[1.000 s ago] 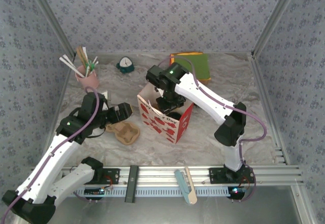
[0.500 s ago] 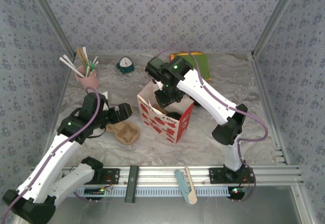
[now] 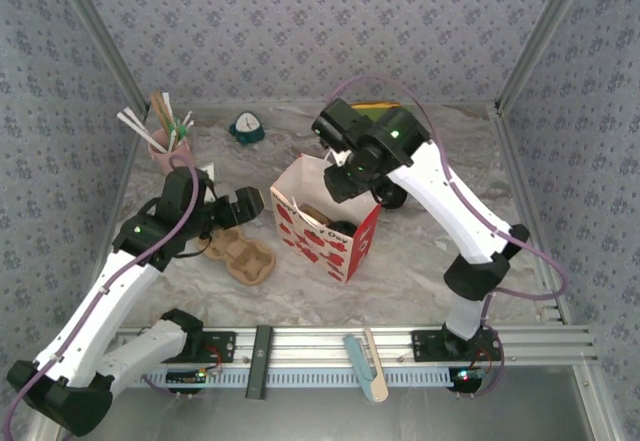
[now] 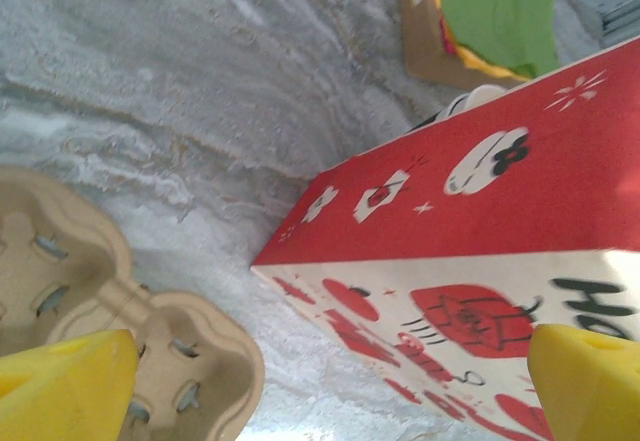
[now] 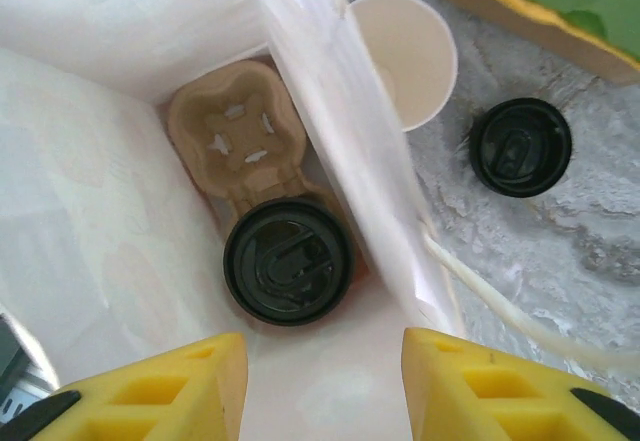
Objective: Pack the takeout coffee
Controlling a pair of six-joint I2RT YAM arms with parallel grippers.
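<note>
One takeout coffee cup with a black lid (image 5: pixel 288 261) sits in a brown cardboard carrier (image 5: pixel 232 131) at the bottom of the red-and-white paper bag (image 3: pixel 325 229). A second cup (image 5: pixel 405 53), open and white inside, stands on the table just outside the bag's wall. A loose black lid (image 5: pixel 520 147) lies next to it. My right gripper (image 5: pixel 325 389) hovers over the bag's mouth, open with nothing between its yellow fingers (image 5: pixel 160 386). My left gripper (image 3: pixel 245 207) is open wide to the left of the bag (image 4: pixel 480 201), holding nothing.
A second cardboard carrier (image 3: pixel 243 257) lies on the table left of the bag, under my left gripper. A pink cup of straws and sticks (image 3: pixel 172 151) stands at the back left. A teal clock (image 3: pixel 246 128) and a cardboard box of green and yellow cloths (image 3: pixel 385 121) lie at the back.
My right gripper has risen out of the bag and swung back and to the right, leaving the lidded cup inside. The left gripper has barely moved.
</note>
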